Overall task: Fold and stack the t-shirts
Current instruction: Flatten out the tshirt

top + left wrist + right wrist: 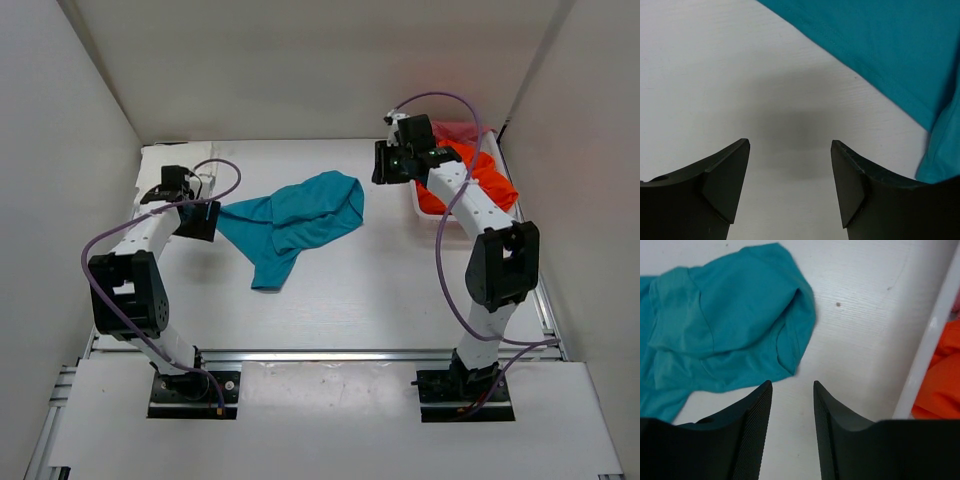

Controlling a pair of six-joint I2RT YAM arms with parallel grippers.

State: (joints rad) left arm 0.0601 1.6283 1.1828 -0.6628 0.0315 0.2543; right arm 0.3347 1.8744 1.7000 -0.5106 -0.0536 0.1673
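A teal-blue t-shirt lies crumpled on the white table between the two arms. My left gripper hovers at its left edge, open, with only bare table between its fingers; the teal cloth lies just beyond the tips. My right gripper is to the right of the shirt, open and holding nothing, with the teal shirt ahead and to its left. An orange t-shirt fills the basket, and a pinkish-red one lies behind it.
The white mesh basket stands at the back right, against the right wall; its rim shows beside the right fingers, with orange cloth inside. White walls close the table on the left, back and right.
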